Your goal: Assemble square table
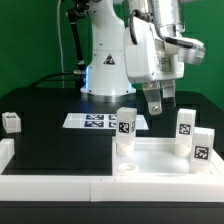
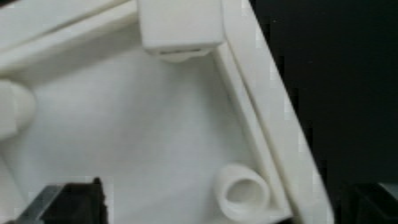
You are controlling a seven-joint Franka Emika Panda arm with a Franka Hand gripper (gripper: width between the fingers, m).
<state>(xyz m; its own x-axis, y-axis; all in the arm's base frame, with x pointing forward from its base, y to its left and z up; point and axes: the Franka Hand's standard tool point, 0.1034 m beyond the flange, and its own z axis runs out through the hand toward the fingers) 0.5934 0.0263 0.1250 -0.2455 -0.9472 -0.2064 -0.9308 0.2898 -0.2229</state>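
Observation:
The white square slab (image 1: 160, 165) lies hollow face up at the front of the exterior view. Three white tagged legs stand on it: one at the far left corner (image 1: 126, 128) and two on the exterior view's right (image 1: 186, 124) (image 1: 203, 146). A fourth leg (image 1: 10, 122) lies loose on the black worktop at the far left. My gripper (image 1: 159, 103) hangs above the slab's far edge, between the legs, open and empty. The wrist view shows the slab's face (image 2: 143, 130), its rim (image 2: 267, 110), a round socket (image 2: 240, 190) and two dark fingertips (image 2: 75, 205).
The marker board (image 1: 95, 121) lies flat on the worktop behind the slab. A low white wall (image 1: 40, 186) edges the worktop at the front and left. The robot's base (image 1: 105, 70) stands at the back centre.

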